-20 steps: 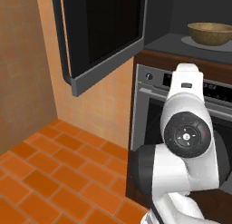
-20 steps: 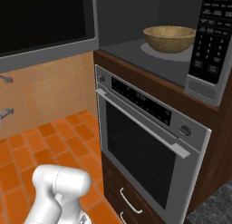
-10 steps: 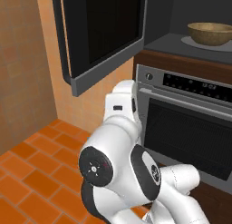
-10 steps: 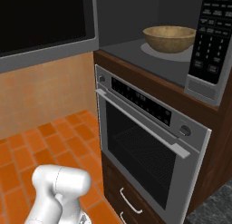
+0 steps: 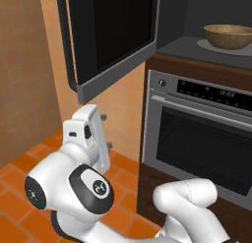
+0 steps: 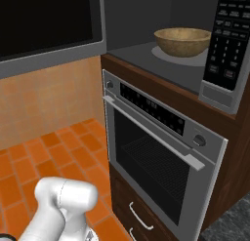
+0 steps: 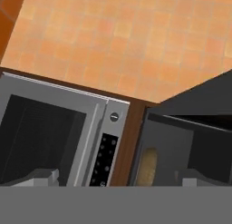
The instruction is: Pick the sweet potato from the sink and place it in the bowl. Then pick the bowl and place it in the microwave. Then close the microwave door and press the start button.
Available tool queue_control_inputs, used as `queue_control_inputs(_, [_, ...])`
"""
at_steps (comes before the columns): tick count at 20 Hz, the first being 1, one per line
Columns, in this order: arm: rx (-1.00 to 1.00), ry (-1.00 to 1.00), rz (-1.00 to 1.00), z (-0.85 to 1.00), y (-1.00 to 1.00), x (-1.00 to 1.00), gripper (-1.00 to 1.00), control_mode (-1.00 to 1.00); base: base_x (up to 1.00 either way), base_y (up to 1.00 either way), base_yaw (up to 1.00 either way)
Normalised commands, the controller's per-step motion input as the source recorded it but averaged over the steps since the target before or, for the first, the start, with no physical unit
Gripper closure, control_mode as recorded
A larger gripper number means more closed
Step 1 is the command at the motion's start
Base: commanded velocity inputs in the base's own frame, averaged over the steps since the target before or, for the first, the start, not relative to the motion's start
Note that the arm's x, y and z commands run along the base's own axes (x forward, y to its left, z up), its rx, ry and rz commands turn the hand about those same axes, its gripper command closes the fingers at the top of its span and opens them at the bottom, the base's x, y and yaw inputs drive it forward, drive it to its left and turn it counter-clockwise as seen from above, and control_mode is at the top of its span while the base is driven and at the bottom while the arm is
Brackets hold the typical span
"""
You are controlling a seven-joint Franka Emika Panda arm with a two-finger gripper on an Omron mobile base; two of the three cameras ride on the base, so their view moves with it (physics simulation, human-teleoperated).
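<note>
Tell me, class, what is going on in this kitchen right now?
A white robot arm is working in front of a built-in microwave that sits above a steel oven. The wooden bowl already rests inside the microwave's cavity; whether the sweet potato lies in it cannot be told. The microwave door hangs wide open, swung out to the left. The gripper is low beside the oven, open and holding nothing. Closing the door and pressing start are not yet done.

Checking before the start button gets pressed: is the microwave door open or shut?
Open. The microwave door is swung out to the left, leaving the cavity exposed with the bowl sitting inside.
</note>
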Motion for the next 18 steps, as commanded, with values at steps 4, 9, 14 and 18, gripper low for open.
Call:
queue_control_inputs(4, [0.01,-0.01,-0.08,-0.53,0.72,0.66,-1.00,-1.00,0.00,0.00,0.00])
queue_control_inputs(9, [0.00,-0.03,-0.08,-0.16,0.58,0.68,-1.00,-1.00,0.00,0.00,0.00])
queue_control_inputs(14, [0.00,-0.07,-0.11,-0.01,0.45,0.69,-1.00,-1.00,0.00,0.00,0.00])
queue_control_inputs(18, [0.00,-0.03,-0.11,-0.03,0.43,0.68,-1.00,-1.00,0.00,0.00,0.00])
